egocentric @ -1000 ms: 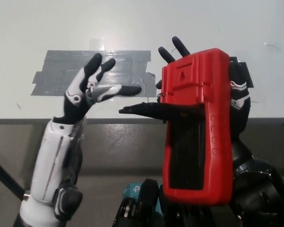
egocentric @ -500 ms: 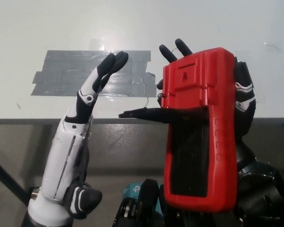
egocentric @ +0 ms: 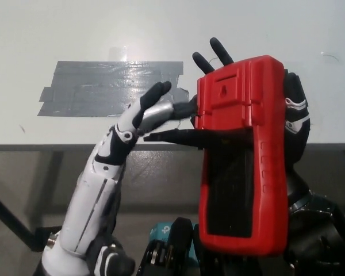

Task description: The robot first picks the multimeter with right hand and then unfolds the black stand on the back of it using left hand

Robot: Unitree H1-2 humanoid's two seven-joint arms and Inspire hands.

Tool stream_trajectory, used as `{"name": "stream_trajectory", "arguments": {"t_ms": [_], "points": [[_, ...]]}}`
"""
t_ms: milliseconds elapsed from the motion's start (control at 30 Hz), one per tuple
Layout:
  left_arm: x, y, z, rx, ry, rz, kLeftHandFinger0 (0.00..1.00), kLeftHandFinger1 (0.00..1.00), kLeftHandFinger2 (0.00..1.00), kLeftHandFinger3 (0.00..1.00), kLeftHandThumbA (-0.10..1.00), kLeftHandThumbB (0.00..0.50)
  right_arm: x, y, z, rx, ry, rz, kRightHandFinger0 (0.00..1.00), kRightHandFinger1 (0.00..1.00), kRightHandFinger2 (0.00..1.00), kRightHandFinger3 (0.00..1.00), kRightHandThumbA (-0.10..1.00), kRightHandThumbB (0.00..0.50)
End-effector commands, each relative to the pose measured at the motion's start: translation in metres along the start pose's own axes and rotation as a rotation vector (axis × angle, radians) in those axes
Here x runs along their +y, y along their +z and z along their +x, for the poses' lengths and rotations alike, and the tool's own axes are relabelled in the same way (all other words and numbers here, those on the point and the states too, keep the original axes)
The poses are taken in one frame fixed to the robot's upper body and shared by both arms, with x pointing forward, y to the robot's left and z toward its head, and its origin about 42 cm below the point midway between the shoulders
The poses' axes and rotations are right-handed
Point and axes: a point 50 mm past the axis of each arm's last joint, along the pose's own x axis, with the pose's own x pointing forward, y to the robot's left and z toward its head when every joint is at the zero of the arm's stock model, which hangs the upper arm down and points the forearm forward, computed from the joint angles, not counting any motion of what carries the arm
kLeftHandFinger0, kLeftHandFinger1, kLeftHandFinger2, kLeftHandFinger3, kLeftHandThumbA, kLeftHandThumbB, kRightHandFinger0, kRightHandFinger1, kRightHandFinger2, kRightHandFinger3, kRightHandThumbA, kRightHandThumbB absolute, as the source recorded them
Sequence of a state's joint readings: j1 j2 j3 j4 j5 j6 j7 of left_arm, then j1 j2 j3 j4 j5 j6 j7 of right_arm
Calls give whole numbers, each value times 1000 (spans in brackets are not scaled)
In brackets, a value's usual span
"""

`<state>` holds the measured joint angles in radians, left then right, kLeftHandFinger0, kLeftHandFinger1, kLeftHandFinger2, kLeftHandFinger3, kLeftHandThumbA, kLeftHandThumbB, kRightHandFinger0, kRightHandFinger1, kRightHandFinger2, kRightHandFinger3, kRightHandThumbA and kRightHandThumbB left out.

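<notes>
- The right hand [egocentric: 293, 123] is gripping the multimeter [egocentric: 241, 155] from behind, holding it up above the table's near edge with its red back facing the camera.
- Black fingers are wrapping the case's right side, and fingertips [egocentric: 210, 54] are sticking up past its top left corner, closed on the case.
- The multimeter is standing roughly upright, long axis running top to bottom, leaning slightly, its lower end close to the camera.
- The stand [egocentric: 175, 136] is sticking out sideways from the case's left edge, pointing toward picture left, roughly level, and reaching over the table edge.
- A dark recess is showing in the lower half of the red back, below the stand's root.
- The left hand [egocentric: 141, 118] is reaching up and to the right, its forearm rising from the lower left.
- Its fingers are lying close together and stretched toward the case; the tips are sitting just above the stand, near the case's left edge, and I cannot tell whether they are touching it.
- The left hand is holding nothing that can be seen.
- Grey tape [egocentric: 98, 86] is lying flat on the white table [egocentric: 46, 34], behind the left hand.
</notes>
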<state>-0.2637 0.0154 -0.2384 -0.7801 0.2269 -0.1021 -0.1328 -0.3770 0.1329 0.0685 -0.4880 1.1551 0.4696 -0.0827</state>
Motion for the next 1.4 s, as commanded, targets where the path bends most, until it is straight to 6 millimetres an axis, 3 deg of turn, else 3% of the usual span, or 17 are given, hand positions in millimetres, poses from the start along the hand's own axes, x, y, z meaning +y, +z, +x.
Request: {"name": "stream_trajectory", "arguments": {"t_ms": [0, 100, 167, 333, 467, 733, 800, 900, 933, 1000, 1033, 1100, 1133, 1167, 1233, 1267, 1367], "points": [[-3, 12, 0, -40, -16, -72, 1000, 455, 555, 1000, 1000, 378, 19, 10, 13, -45, 95, 39, 0, 405, 782, 927, -100, 137], [-8, 13, -3, -55, 10, -115, 1000, 148, 135, 1000, 1000, 335, 20, 12, 12, -55, 67, 15, 0, 308, 727, 907, -100, 164], [-12, 13, -3, -68, 14, -137, 1000, 8, 34, 1000, 1000, 339, 19, 14, 12, -66, 47, 3, 0, 274, 749, 862, -100, 172], [-19, 16, -11, -31, 17, -167, 817, 0, 1, 1000, 1000, 371, 21, 17, 13, -75, 65, 22, 0, 255, 772, 807, -100, 136], [-31, 13, -20, -48, 33, -147, 994, 0, 0, 1000, 1000, 372, 26, 22, 15, -89, 77, 75, 0, 270, 778, 917, -100, 111], [-35, 10, -22, -78, 35, -120, 921, 0, 1, 1000, 1000, 390, 32, 29, 18, -114, 67, 134, 0, 299, 825, 973, -100, 110], [-31, 12, -20, -133, 76, -100, 615, 3, 206, 1000, 1000, 403, 31, 29, 19, -120, 71, 148, 0, 293, 823, 955, -100, 105], [-20, 18, -22, -172, 199, 35, 667, 173, 376, 1000, 1000, 389, 31, 30, 20, -120, 72, 145, 0, 291, 835, 943, -100, 99], [-7, 25, -25, -196, 205, 120, 632, 349, 676, 1000, 1000, 332, 30, 30, 20, -119, 66, 150, 0, 301, 837, 949, -100, 98], [5, 32, -23, -224, 232, 72, 619, 401, 725, 1000, 1000, 335, 29, 31, 20, -119, 66, 153, 0, 304, 844, 958, -100, 92], [14, 37, -19, -254, 254, 115, 758, 460, 724, 1000, 996, 312, 28, 31, 20, -121, 64, 157, 0, 311, 848, 971, -100, 95], [14, 40, -16, -291, 325, 139, 738, 668, 882, 1000, 858, 174, 27, 32, 20, -120, 65, 161, 0, 313, 853, 981, -100, 92], [10, 39, -14, -296, 345, 107, 726, 702, 910, 1000, 820, 158, 27, 32, 20, -119, 65, 160, 0, 313, 854, 982, -100, 92], [8, 39, -13, -294, 371, 176, 782, 836, 1000, 1000, 865, 103, 26, 32, 20, -118, 63, 154, 0, 313, 852, 984, -100, 92], [2, 29, -4, -287, 389, 178, 1000, 1000, 1000, 1000, 882, 197, 25, 31, 20, -121, 61, 141, 0, 298, 828, 989, -100, 89], [-2, 26, -3, -267, 375, 188, 1000, 1000, 1000, 1000, 1000, 220, 25, 31, 20, -122, 63, 139, 0, 297, 828, 991, -100, 89], [-9, 17, -2, -249, 253, 396, 1000, 1000, 1000, 1000, 1000, 400, 25, 28, 21, -121, 68, 141, 0, 316, 850, 1000, -100, 93]]}}
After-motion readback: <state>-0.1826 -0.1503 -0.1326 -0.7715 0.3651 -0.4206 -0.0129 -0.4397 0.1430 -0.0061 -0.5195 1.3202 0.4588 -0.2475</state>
